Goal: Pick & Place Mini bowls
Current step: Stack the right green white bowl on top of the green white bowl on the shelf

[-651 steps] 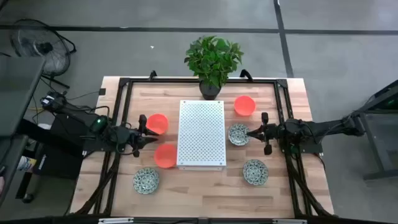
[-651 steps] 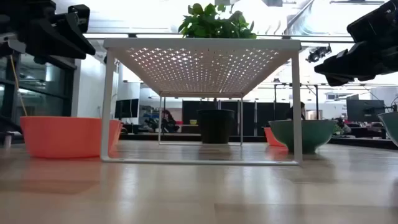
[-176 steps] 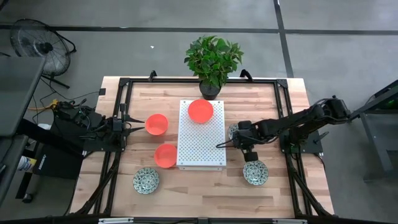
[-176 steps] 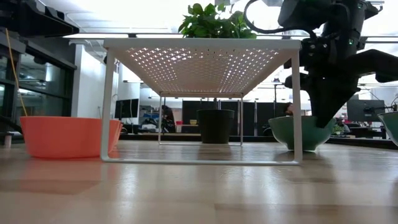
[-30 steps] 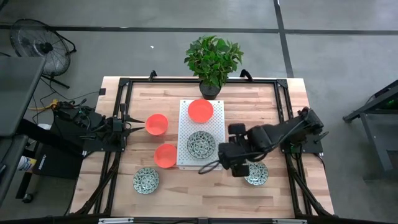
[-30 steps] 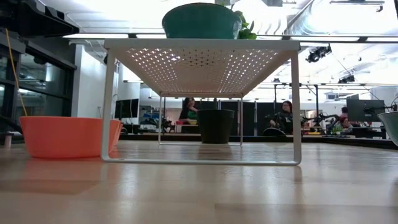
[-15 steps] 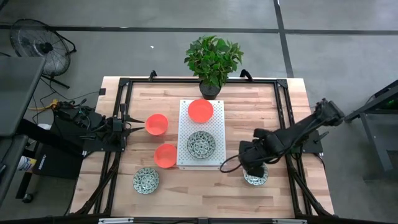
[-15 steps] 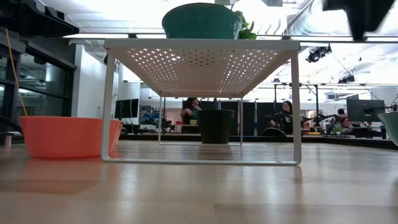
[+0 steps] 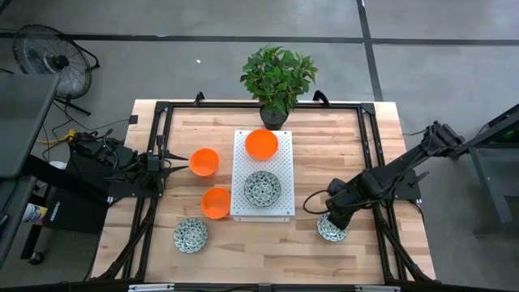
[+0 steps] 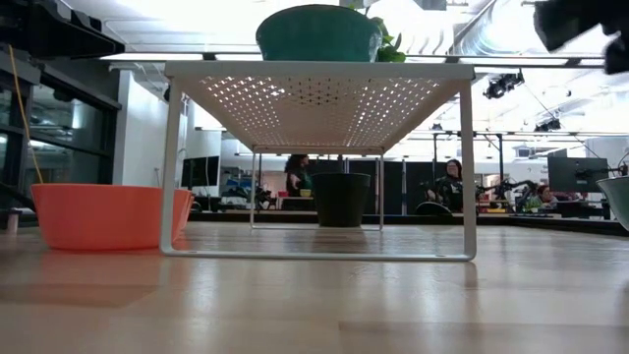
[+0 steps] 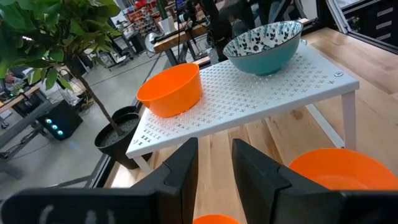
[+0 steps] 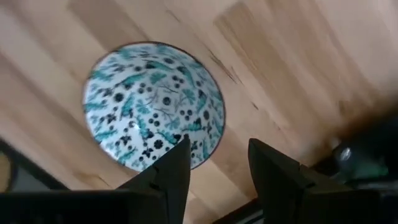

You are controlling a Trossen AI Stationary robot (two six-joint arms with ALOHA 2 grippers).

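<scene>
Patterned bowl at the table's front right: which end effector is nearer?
Right. The right end effector hovers directly over the patterned bowl, fingers open. The left end effector sits across the table beside an orange bowl, beyond the white rack.

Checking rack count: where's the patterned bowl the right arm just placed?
High view: the patterned bowl sits on the white rack, mid-table, just in front of the orange bowl.

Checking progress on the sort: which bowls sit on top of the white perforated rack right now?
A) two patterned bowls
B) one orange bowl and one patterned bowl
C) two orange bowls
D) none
B: the high view shows one orange bowl and one patterned bowl on the white rack.
</scene>
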